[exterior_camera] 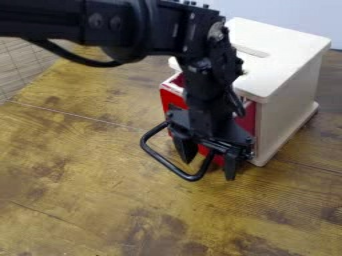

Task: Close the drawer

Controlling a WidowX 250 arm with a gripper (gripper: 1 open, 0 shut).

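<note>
Pointing straight down, the gripper hangs with its fingers spread apart, straddling the right-hand bar of the black loop handle without clamping it. That handle juts out from the front of the drawer, a glossy red box seated in the cream-white cabinet, its red face standing a little proud of the cabinet front. Behind the gripper, the black arm reaches in from the upper left. Below the cabinet and all around it spreads the worn wooden tabletop.
</note>
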